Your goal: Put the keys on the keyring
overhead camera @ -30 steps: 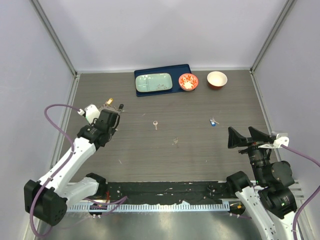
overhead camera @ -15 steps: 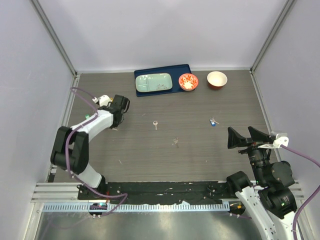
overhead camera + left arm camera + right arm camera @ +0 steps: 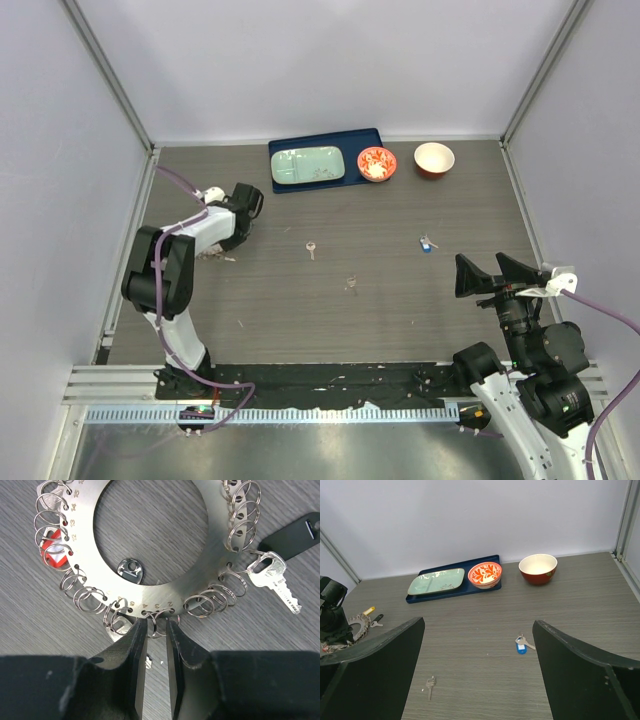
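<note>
The keyring (image 3: 210, 545), a flat grey numbered ring hung with small split rings, lies on the table and fills the left wrist view. My left gripper (image 3: 156, 630) sits at its near rim, jaws nearly closed on one split ring by holes 3 and 4. A silver key (image 3: 272, 577) with a black tag (image 3: 295, 535) and a red-headed key (image 3: 52, 550) hang on the ring. A loose silver key (image 3: 312, 249) and a blue-tagged key (image 3: 427, 243) lie mid-table. My right gripper (image 3: 495, 272) is open and empty, well short of the blue-tagged key (image 3: 521, 644).
A blue tray (image 3: 290, 187) with a pale green dish (image 3: 307, 165) stands at the back. A red-patterned bowl (image 3: 377, 163) and a red-and-white bowl (image 3: 434, 159) stand beside it. A small metal bit (image 3: 351, 284) lies mid-table. The left arm is folded over the keyring in the top view.
My left arm has swung in toward the back left of the table and its gripper has come down at the keyring. The right arm has not moved.
</note>
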{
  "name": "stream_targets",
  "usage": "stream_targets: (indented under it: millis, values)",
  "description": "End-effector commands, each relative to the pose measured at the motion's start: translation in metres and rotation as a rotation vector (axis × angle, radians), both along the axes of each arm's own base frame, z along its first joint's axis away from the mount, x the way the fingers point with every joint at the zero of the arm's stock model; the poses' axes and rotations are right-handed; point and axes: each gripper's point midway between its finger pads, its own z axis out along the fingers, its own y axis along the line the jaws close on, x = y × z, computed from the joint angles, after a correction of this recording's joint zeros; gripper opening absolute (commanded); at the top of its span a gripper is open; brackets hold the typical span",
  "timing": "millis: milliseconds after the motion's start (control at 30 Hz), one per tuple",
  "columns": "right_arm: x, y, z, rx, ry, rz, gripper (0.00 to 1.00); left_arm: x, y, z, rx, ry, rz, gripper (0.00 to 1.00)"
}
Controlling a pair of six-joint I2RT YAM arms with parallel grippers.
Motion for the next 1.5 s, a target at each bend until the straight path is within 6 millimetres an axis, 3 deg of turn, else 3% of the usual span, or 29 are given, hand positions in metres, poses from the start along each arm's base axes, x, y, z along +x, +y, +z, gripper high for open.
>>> stream_targets:
  millis: [0, 167, 300, 400, 500, 600, 633, 733, 867, 1100, 1333, 1433, 1467]
  values:
    - [-0.002, 0.002, 0.011, 0.002, -0.043, 0.015, 0.96, -0.001, 0.010, 0.001, 0.042, 0.001, 0.033, 0.25]
    - [-0.002, 0.003, 0.010, 0.003, -0.041, 0.019, 0.97, -0.006, 0.010, -0.003, 0.038, 0.023, 0.037, 0.24]
    - [-0.002, 0.003, 0.011, 0.004, -0.044, 0.020, 0.97, -0.011, 0.012, 0.000, 0.040, 0.021, 0.034, 0.10]
    - [-0.002, 0.003, 0.011, 0.004, -0.042, 0.020, 0.96, -0.018, 0.009, -0.001, 0.014, 0.028, 0.028, 0.07]
    - [-0.002, 0.003, 0.011, 0.005, -0.041, 0.021, 0.96, -0.035, 0.005, 0.002, -0.039, 0.032, 0.034, 0.00]
    - [-0.002, 0.003, 0.011, 0.005, -0.042, 0.022, 0.96, -0.057, 0.001, 0.014, -0.083, -0.004, 0.039, 0.00]
    - [-0.002, 0.003, 0.011, 0.005, -0.042, 0.022, 0.96, -0.061, -0.001, 0.029, -0.101, -0.049, 0.035, 0.00]
    - [-0.003, 0.004, 0.011, 0.004, -0.043, 0.027, 0.96, -0.086, -0.006, 0.036, -0.111, -0.045, 0.027, 0.00]
    - [-0.003, 0.005, 0.012, 0.003, -0.043, 0.033, 0.96, -0.118, -0.027, 0.052, -0.166, -0.073, -0.023, 0.00]
    - [-0.005, 0.010, 0.014, -0.009, -0.055, 0.065, 0.96, -0.154, -0.067, 0.036, -0.310, -0.066, -0.065, 0.00]
    - [-0.006, 0.026, 0.019, -0.026, -0.070, 0.152, 0.96, -0.160, -0.123, 0.033, -0.402, -0.071, -0.173, 0.01]
    - [-0.001, 0.041, 0.016, -0.045, -0.032, 0.217, 0.99, -0.157, -0.138, 0.036, -0.416, -0.077, -0.210, 0.06]
    - [-0.001, 0.056, 0.013, -0.053, -0.005, 0.295, 1.00, -0.156, -0.141, 0.038, -0.422, -0.082, -0.220, 0.14]
